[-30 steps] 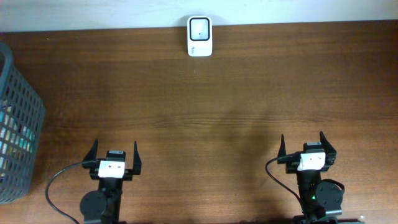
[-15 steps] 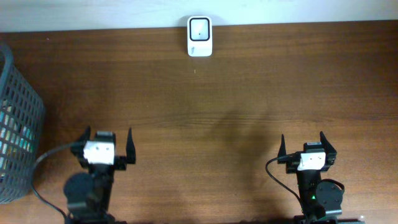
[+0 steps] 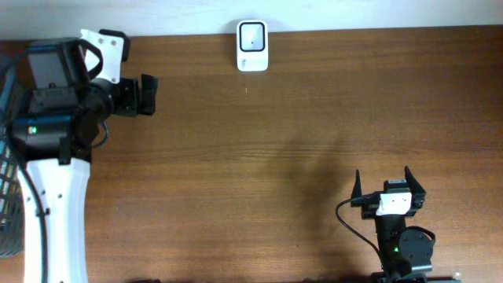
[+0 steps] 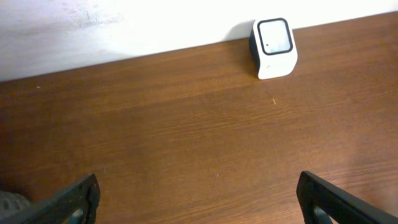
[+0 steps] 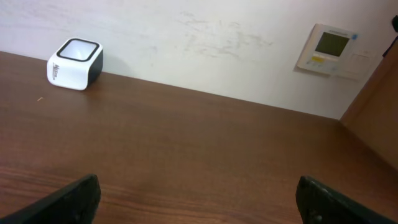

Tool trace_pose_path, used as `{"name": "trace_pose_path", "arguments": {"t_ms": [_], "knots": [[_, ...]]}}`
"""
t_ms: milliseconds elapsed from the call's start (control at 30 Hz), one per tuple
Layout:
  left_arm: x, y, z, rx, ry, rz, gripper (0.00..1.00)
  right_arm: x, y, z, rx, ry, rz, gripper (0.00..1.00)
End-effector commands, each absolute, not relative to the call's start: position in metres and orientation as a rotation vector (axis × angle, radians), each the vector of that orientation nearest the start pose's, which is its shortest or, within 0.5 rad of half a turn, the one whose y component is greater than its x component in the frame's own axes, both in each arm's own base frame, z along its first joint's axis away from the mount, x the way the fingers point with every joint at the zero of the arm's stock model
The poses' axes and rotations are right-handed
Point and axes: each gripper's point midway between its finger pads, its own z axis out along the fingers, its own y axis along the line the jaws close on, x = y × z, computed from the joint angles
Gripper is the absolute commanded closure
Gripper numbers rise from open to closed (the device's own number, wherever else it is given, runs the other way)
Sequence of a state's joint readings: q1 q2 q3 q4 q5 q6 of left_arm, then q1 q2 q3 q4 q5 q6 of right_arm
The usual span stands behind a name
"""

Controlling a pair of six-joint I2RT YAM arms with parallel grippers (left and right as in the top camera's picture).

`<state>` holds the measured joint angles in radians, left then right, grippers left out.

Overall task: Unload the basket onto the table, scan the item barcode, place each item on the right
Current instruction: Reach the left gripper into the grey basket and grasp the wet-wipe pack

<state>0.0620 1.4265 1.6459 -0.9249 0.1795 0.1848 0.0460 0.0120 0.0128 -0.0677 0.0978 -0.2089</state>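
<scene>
Only the right wrist view catches a wall panel behind the bench, scanner at its back edge. Left hand and right hand gape wide, empty.

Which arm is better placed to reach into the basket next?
Left, probably. The left gripper, open, is up at the left side of the table, its arm right beside the grey basket. The right gripper, also open, sits at the near right, far across from the basket.

White scanner sits on the table by the wall — the tool gapes empty.
</scene>
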Motion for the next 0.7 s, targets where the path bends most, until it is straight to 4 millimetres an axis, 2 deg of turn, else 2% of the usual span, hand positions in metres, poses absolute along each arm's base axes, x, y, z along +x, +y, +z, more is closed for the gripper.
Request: {"name": "trace_pose_path", "arguments": {"t_ms": [0, 67, 100, 133, 200, 267, 367, 433, 467, 533, 633, 667], "knots": [[0.404, 0.051, 0.349, 0.015, 2.202, 0.134, 0.01, 0.246, -0.01, 0.157, -0.114, 1.644, -0.221, 0.01], [0.394, 0.106, 0.368, -0.24, 2.147, 0.239, 0.01, 0.246, -0.01, 0.157, -0.114, 1.644, -0.221, 0.01], [0.382, 0.145, 0.381, -0.387, 2.097, 0.298, 0.01, 0.246, -0.01, 0.157, -0.114, 1.644, -0.221, 0.01], [0.37, 0.174, 0.387, -0.493, 2.061, 0.345, 0.01, 0.246, -0.01, 0.157, -0.114, 1.644, -0.221, 0.01], [0.342, 0.227, 0.389, -0.65, 2.022, 0.436, 0.01, 0.246, -0.01, 0.157, -0.114, 1.644, -0.221, 0.01], [0.314, 0.266, 0.384, -0.774, 2.006, 0.5, 0.01, 0.246, -0.01, 0.157, -0.114, 1.644, -0.221, 0.01], [0.284, 0.306, 0.371, -0.93, 1.986, 0.544, 0.01, 0.246, -0.01, 0.157, -0.114, 1.644, -0.221, 0.02], [0.271, 0.328, 0.342, -1.024, 2.049, 0.549, 0.02, 0.246, -0.01, 0.157, -0.114, 1.644, -0.221, 0.01], [0.267, 0.335, 0.328, -1.061, 2.084, 0.546, 0.07, 0.246, -0.01, 0.157, -0.114, 1.644, -0.221, 0.01], [0.257, 0.354, 0.295, -1.119, 2.175, 0.547, 0.07, 0.246, -0.01, 0.157, -0.114, 1.644, -0.221, 0.02], [0.248, 0.371, 0.255, -1.12, 2.311, 0.542, 0.07, 0.246, -0.01, 0.157, -0.114, 1.644, -0.221, 0.01], [0.251, 0.373, 0.244, -1.067, 2.359, 0.514, 0.05, 0.246, -0.01, 0.157, -0.114, 1.644, -0.221, 0.01]]}}
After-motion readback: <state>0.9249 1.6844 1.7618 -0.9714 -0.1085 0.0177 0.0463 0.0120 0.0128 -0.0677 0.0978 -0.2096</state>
